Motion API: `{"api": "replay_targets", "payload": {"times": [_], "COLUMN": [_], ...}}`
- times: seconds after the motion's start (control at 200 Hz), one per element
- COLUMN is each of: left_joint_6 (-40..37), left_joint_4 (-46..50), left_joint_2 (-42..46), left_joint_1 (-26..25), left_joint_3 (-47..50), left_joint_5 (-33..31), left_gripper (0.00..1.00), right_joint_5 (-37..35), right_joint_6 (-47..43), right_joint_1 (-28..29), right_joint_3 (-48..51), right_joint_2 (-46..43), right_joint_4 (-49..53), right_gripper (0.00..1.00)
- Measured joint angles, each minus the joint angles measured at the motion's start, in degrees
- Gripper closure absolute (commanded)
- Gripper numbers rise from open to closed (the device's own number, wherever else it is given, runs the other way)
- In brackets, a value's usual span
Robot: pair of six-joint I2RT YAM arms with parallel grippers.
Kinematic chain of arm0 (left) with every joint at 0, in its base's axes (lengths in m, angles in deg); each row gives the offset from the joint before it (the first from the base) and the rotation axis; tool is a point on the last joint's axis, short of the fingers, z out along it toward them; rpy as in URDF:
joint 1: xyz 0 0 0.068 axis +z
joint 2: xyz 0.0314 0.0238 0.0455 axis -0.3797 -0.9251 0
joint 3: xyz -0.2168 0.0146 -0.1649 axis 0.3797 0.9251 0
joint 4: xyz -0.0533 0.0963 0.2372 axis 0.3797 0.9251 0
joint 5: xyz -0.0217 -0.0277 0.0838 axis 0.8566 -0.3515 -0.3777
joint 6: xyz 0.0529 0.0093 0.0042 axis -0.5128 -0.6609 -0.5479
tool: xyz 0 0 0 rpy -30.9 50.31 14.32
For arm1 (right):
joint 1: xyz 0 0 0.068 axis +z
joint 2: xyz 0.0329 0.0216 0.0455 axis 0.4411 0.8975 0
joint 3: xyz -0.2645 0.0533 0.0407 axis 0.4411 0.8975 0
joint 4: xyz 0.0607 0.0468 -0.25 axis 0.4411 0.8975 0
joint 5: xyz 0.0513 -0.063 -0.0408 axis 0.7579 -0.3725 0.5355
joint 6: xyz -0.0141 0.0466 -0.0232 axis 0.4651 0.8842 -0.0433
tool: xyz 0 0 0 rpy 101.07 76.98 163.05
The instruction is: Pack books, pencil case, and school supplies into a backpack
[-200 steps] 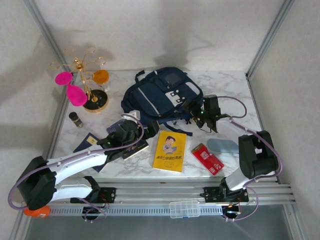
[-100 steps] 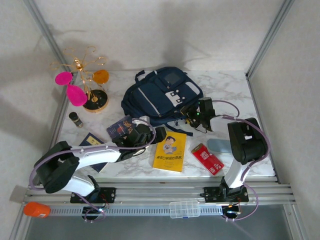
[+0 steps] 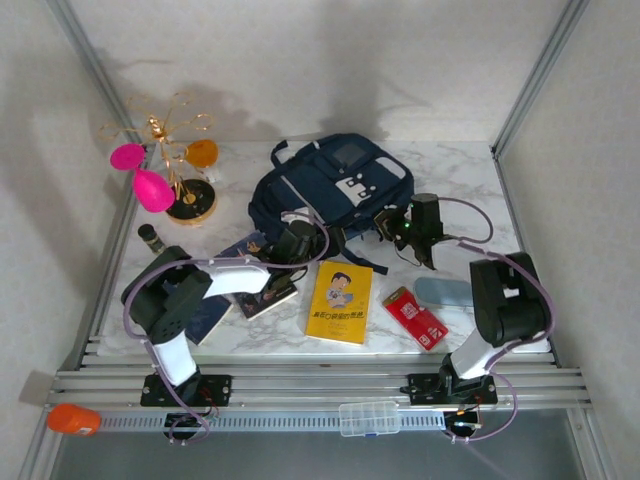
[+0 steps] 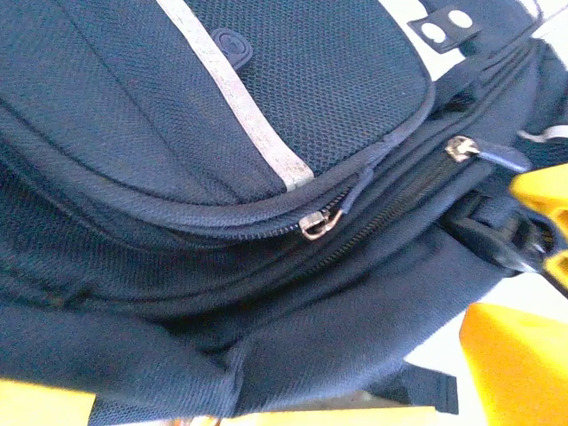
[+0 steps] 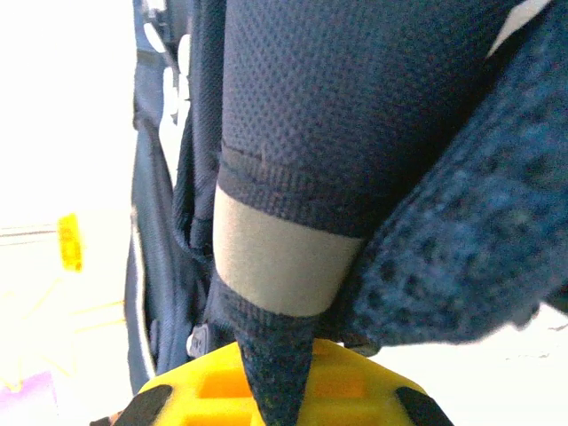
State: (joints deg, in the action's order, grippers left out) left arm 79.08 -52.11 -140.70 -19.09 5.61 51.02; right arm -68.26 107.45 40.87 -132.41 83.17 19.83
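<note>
right gripper (image 3: 386, 222) pinched shut on a fold of the backpack (image 3: 330, 185), left gripper (image 3: 299, 230) spread wide, zippered side of the backpack just ahead of its jaws, yellow book (image 3: 340, 302) lying apart, on the near side of both grippers

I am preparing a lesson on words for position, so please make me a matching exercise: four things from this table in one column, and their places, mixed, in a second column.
Things:
1. backpack
2. yellow book
3. red packet
4. small dark bottle

Places:
A. by the left edge of the table, beside the base of the gold stand
B. at the far middle of the table
C. just right of the yellow book
D. in the near middle of the table

Pairs: 1-B, 2-D, 3-C, 4-A
</note>
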Motion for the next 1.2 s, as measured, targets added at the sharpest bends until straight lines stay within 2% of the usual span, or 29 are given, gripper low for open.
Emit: {"api": "replay_targets", "payload": {"times": [0.23,0.35,0.516,0.671,0.781,0.986,1.201], "left_joint_6": [-5.5,-8.5,-11.3,-10.7,-9.8,-8.7,-8.6], "left_joint_4": [-1.8,-1.5,0.5,1.3,1.3,2.0,2.9], "left_joint_2": [-3.8,-3.7,2.3,15.1,18.1,14.1,3.3], "left_joint_1": [3.2,5.0,5.4,0.2,-3.6,-12.8,-13.6], "left_joint_3": [-6.7,-8.5,-5.5,2.4,4.4,4.2,-1.4], "left_joint_5": [4.1,6.7,9.4,6.3,5.2,0.6,-2.1], "left_gripper": [0.01,0.01,0.01,0.02,0.04,0.14,0.25], "right_joint_5": [-4.0,-5.6,-8.4,-10.7,-11.2,-11.3,-10.8], "right_joint_6": [2.3,4.1,7.7,9.7,10.6,10.7,10.8], "right_joint_1": [0.5,1.9,2.9,3.7,3.8,4.0,4.1], "right_joint_3": [6.7,8.1,8.1,8.2,8.2,6.6,5.2], "right_joint_2": [-11.2,-13.9,-15.5,-16.0,-16.0,-15.2,-14.6], "right_joint_4": [-0.5,-0.4,-0.5,-0.5,-0.5,0.2,0.6], "right_gripper": [1.0,1.0,1.0,1.0,1.0,1.0,1.0]}}
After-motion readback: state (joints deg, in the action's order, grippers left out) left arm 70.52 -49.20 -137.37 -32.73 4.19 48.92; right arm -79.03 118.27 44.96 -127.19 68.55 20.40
